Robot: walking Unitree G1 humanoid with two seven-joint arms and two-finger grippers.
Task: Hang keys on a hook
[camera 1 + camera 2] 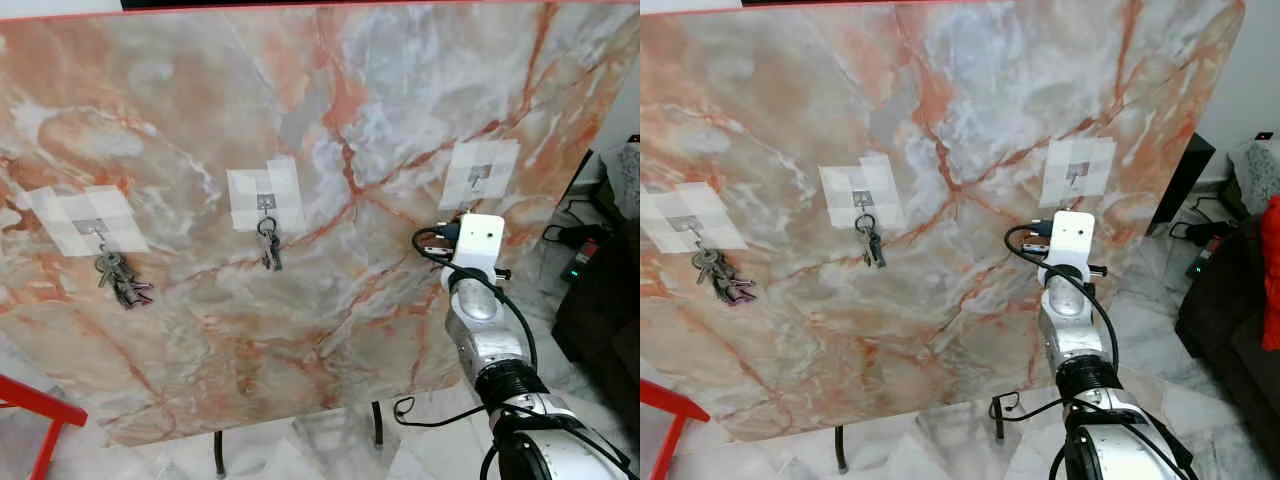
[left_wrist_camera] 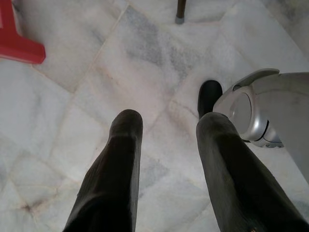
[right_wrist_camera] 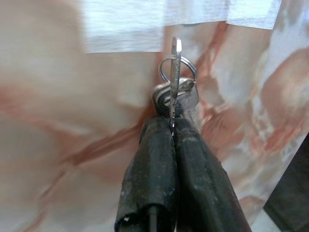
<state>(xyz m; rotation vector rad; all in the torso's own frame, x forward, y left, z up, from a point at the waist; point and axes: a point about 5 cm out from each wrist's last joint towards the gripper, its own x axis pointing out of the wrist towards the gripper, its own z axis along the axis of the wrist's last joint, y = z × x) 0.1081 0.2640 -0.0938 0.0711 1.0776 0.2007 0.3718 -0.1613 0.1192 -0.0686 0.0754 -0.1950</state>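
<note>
Facing you is a tall marble-patterned board (image 1: 330, 120) veined in orange and grey, standing on thin dark legs (image 1: 218, 452) over a pale marble floor (image 2: 72, 125); three patches of white tape sit across it, each with a small metal hook; on the left hook (image 1: 95, 228) you see a thick bunch of keys (image 1: 120, 280) hanging, and on the middle hook (image 1: 266, 203) a smaller bunch (image 1: 270, 245) hanging; the right hook (image 1: 479, 178) carries nothing; your right arm (image 1: 485, 330) reaches up toward the board just below that right hook, its white wrist housing (image 1: 478, 240) close under the tape patch (image 1: 481, 172); in the right wrist view your right gripper (image 3: 173, 126) has its two black fingers (image 3: 152, 164) pressed tight together on the keys (image 3: 176, 89), pinching a flat key edge-on so that it stands up between the tips, with a split ring looped behind it; the keys sit near the board's surface, just under the lower edge of the white tape; your left gripper (image 2: 166, 121) points down at the floor, its fingers parted with bare tile between them; beside it you can make out a silver part of the robot's body (image 2: 270, 111) and a red frame (image 2: 19, 34) at the edge of the floor
</note>
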